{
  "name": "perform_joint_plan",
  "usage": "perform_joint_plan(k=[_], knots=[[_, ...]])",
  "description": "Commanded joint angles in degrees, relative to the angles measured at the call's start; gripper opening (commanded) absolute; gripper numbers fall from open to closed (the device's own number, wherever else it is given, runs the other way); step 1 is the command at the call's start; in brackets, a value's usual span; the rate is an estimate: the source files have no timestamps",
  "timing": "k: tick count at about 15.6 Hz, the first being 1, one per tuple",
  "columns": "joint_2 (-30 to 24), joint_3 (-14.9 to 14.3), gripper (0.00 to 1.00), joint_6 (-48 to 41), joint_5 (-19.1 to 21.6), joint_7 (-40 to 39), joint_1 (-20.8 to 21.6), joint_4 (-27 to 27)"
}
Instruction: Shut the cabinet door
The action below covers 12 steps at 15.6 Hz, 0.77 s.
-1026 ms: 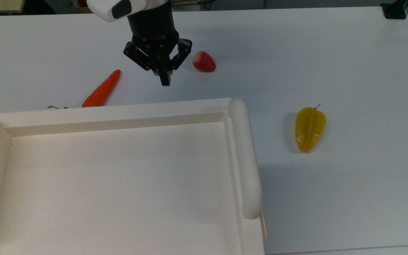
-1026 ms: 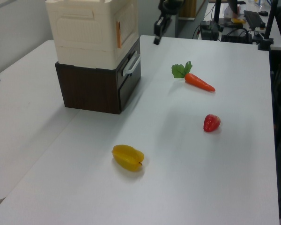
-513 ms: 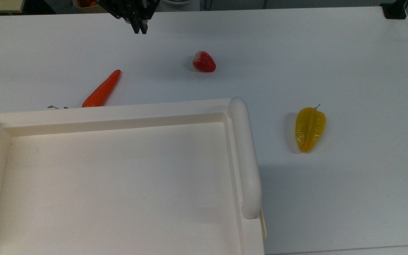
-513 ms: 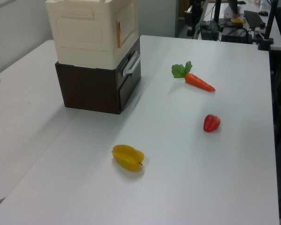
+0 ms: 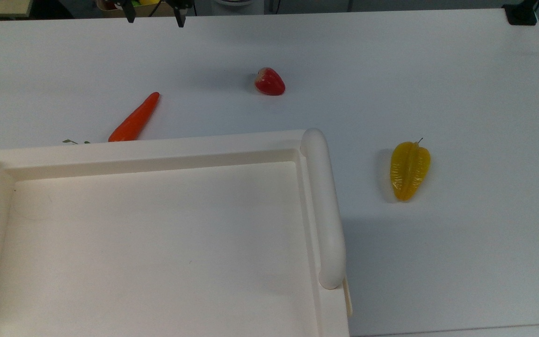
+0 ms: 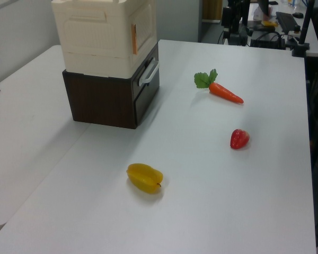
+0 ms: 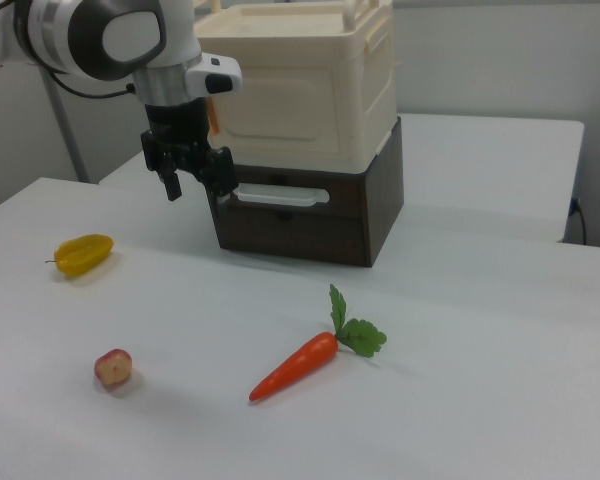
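The cabinet (image 5: 324, 206) is a large cream-white box with a recessed top and rounded rails; in the left view it (image 6: 90, 50) stands on a dark brown drawer unit. The cabinet door (image 7: 300, 100) is the cream panel on the side facing the carrot, and it (image 6: 144, 29) looks flat against the box, with a small orange-brown fitting at its edge. My gripper (image 5: 155, 16) is open and holds nothing, at the top view's upper edge, well away from the cabinet. In the right view the gripper (image 7: 197, 185) hangs before the cabinet's left corner.
On the white table lie a carrot (image 5: 134, 119), a red strawberry (image 5: 269, 81) and a yellow starfruit (image 5: 409, 170). The drawer unit (image 7: 300, 225) has a white handle (image 7: 278, 196). Desks and cables stand beyond the table's far edge in the left view.
My gripper has drawn back from the spot between carrot and strawberry to the top view's upper edge. Its fingers, shut before, now stand apart.
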Motion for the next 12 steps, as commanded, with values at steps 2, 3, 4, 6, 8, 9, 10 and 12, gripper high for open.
perform_joint_plan(k=[2,3,4,6,8,9,10,12], knots=[[-1.6,-0.2,1.00,0.8,-1.0,-1.6,-0.2,-1.6],[-1.7,-0.2,1.00,0.7,-1.0,-1.4,-0.6,-1.6],[-1.7,-0.2,1.00,1.0,-1.0,-1.4,-1.0,-1.5],[-1.7,-0.2,1.00,0.9,-0.9,-1.5,-2.4,-0.3],[-1.8,-0.2,1.00,0.8,-0.9,-1.5,-3.0,0.1],[-2.0,-0.2,1.00,0.6,-0.9,-1.5,-3.3,0.0],[-2.0,-0.2,1.00,0.6,-0.9,-1.5,-3.3,0.0],[-2.0,-0.2,1.00,1.1,-0.9,-1.1,-3.3,0.1]])
